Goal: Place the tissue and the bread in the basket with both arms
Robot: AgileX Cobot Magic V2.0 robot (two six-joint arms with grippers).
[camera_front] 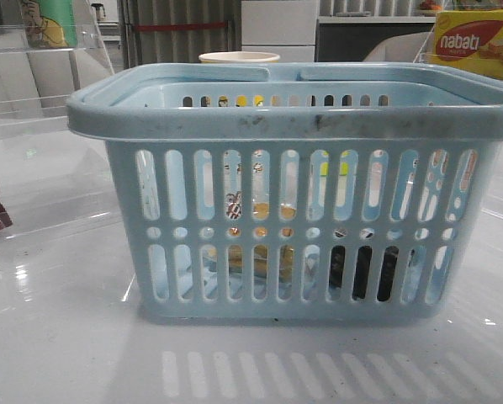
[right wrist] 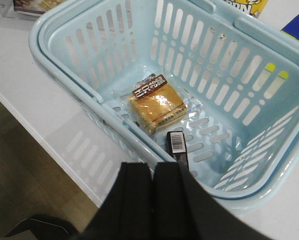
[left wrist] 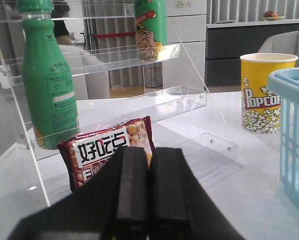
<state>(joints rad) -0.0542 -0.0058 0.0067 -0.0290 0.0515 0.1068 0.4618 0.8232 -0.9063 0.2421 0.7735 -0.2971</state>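
Note:
The light-blue basket (camera_front: 293, 135) stands in the middle of the table and fills the front view; its rim also shows in the right wrist view (right wrist: 64, 95). The bread (right wrist: 154, 107) lies flat on the basket floor, and shows through the slots in the front view (camera_front: 264, 252). The dark tissue pack (right wrist: 178, 146) lies beside it on the floor, also seen through the slots (camera_front: 361, 271). My right gripper (right wrist: 152, 170) is shut and empty, above the basket's near rim. My left gripper (left wrist: 148, 152) is shut and empty, left of the basket (left wrist: 289, 145).
A maroon snack wrapper (left wrist: 107, 150) leans by a clear acrylic shelf (left wrist: 114, 110) holding a green bottle (left wrist: 47, 85). A yellow popcorn cup (left wrist: 264, 92) stands behind the basket. A "nabati" box (camera_front: 479, 42) sits at the back right. The table edge (right wrist: 44, 145) runs near the basket.

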